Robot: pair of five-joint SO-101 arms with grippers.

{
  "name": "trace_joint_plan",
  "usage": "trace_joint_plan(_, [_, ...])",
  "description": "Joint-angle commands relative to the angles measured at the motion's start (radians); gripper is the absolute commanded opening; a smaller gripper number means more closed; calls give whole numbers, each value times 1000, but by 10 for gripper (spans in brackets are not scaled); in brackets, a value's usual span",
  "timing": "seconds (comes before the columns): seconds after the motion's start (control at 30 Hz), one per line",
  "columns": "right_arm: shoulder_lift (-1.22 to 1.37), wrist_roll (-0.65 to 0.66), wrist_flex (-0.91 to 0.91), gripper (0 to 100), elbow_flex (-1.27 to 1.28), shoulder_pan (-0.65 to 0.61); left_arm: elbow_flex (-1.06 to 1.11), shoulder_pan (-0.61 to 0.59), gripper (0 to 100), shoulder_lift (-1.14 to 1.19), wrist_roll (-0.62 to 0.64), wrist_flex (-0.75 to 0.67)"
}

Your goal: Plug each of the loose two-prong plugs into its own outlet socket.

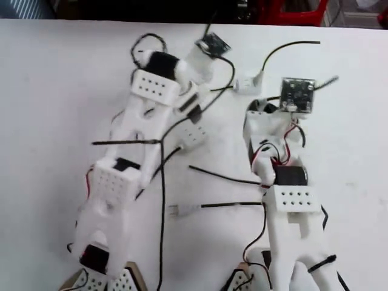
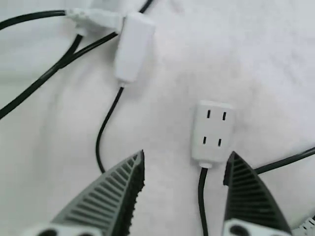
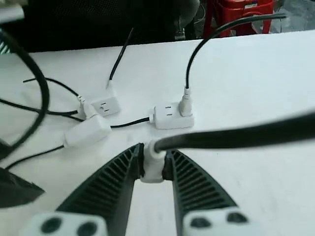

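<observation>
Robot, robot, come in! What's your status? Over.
Left gripper open by an empty outlet socket. Right gripper shut on a white plug. Another plug lying loose.

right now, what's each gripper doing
left gripper: open, empty, close to an outlet socket
right gripper: shut on a white plug
</observation>
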Motion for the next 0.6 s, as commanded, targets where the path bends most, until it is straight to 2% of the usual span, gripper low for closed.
trace_joint_plan(0.0, [74,81,68,17,-97,-56,130,-59,264,-320,3,3])
trace_joint_plan(0.1, [216,112,139,17,-206,-84,233,-88,264,-513,3,2])
trace_joint_plan(0.2, [335,158,151,17,-293,-110,345,-131,264,-682,55,-5])
trace_joint_plan(0.4, [461,273,147,17,-364,-225,623,-240,264,-892,86,-9])
trace_joint_plan(0.57, [506,336,145,17,-365,-303,879,-306,264,-1040,86,-123])
